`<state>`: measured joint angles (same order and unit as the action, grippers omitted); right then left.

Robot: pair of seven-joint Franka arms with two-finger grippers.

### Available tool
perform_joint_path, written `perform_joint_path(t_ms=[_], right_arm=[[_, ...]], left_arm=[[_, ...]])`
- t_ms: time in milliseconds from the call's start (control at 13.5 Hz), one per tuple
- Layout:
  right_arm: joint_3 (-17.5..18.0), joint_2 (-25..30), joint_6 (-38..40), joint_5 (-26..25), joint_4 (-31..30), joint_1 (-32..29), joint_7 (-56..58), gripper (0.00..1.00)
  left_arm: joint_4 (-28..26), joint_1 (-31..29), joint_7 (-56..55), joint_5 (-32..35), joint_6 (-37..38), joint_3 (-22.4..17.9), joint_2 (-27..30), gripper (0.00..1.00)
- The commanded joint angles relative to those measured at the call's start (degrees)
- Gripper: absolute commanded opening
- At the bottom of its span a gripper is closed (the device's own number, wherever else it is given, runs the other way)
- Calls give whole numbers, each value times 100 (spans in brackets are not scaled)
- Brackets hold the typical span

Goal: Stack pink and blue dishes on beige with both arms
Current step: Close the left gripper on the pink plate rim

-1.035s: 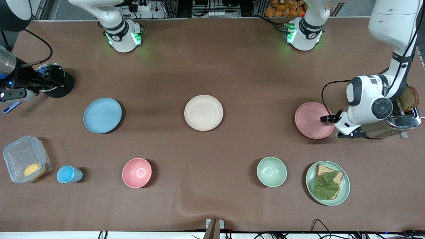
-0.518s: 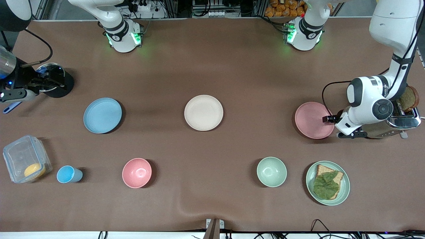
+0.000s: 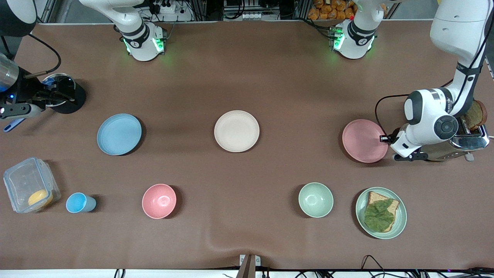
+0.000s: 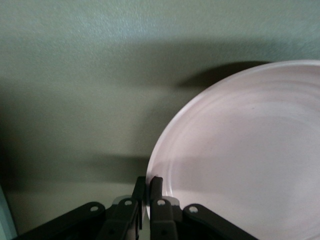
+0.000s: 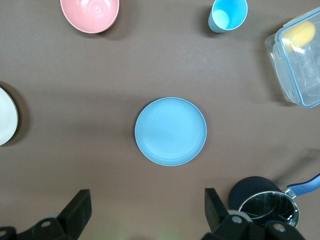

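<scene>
The pink plate [image 3: 362, 141] [image 4: 240, 150] lies toward the left arm's end of the table. My left gripper [image 3: 383, 138] [image 4: 148, 182] is shut on its rim, on the side next to the toaster. The beige plate [image 3: 236, 131] [image 5: 6, 116] sits bare at the table's middle. The blue plate [image 3: 119, 134] [image 5: 170, 131] lies toward the right arm's end. My right gripper [image 5: 147, 210] hangs high over the table between the blue plate and a saucepan, open and holding nothing.
A toaster [image 3: 469, 139] with bread stands beside the left gripper. Nearer the front camera are a green plate [image 3: 401, 226] with bread, a green bowl [image 3: 315, 199], a pink bowl [image 3: 159, 200], a blue cup [image 3: 79, 202] and a clear container [image 3: 29, 185]. A saucepan [image 3: 58, 83] stands by the blue plate.
The left gripper has come down a little and closed on the pink plate's rim, and the plate has shifted slightly. The right arm has not moved.
</scene>
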<state>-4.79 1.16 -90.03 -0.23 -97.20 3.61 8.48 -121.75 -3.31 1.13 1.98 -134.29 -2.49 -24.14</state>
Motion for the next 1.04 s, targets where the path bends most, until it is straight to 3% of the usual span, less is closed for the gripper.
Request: perform_joint_path(t_ms=[0, 296, 665, 961], right_arm=[[-48, 33, 64, 6, 34, 52, -22, 100], [-48, 33, 64, 6, 34, 52, -22, 100], [-48, 25, 64, 6, 34, 44, -22, 100], [-48, 25, 64, 6, 34, 26, -22, 100]], left_arm=[[55, -56, 142, -460, -27, 82, -21, 0], [221, -64, 133, -601, 437, 284, 374, 0], [1310, -64, 133, -690, 1834, 521, 498, 0], [1908, -38, 142, -716, 2363, 706, 621, 0]])
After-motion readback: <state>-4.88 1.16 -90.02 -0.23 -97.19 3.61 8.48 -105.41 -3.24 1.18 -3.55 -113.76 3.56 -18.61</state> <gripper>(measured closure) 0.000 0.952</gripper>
